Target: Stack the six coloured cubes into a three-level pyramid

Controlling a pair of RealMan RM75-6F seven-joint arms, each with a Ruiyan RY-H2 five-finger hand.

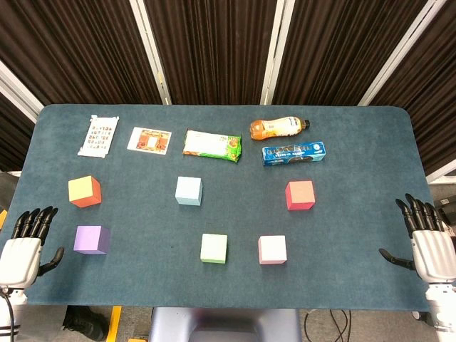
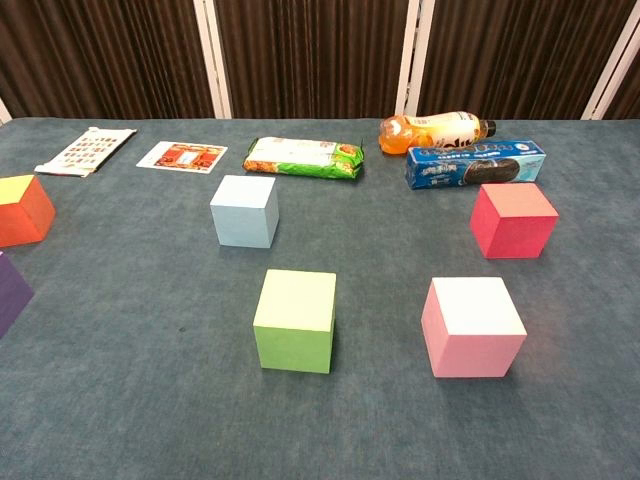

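Six cubes lie apart on the blue table (image 1: pixel 228 285). The orange cube (image 1: pixel 85 191) (image 2: pixel 22 209) and purple cube (image 1: pixel 92 239) (image 2: pixel 9 294) sit at the left. The light blue cube (image 1: pixel 189 190) (image 2: pixel 244 210) is in the middle, with the green cube (image 1: pixel 214 248) (image 2: pixel 296 320) and pink cube (image 1: pixel 272 249) (image 2: pixel 472 326) nearer the front. The red cube (image 1: pixel 300 194) (image 2: pixel 513 219) stands at the right. My left hand (image 1: pixel 25 242) rests at the table's left edge, fingers spread and empty. My right hand (image 1: pixel 427 239) rests at the right edge, likewise open. Neither hand shows in the chest view.
Along the back lie a white card packet (image 1: pixel 98 135), a small snack sachet (image 1: pixel 149 140), a green snack bag (image 1: pixel 212 144), an orange drink bottle (image 1: pixel 279 127) on its side and a blue biscuit box (image 1: pixel 293 152). A dark curtain hangs behind.
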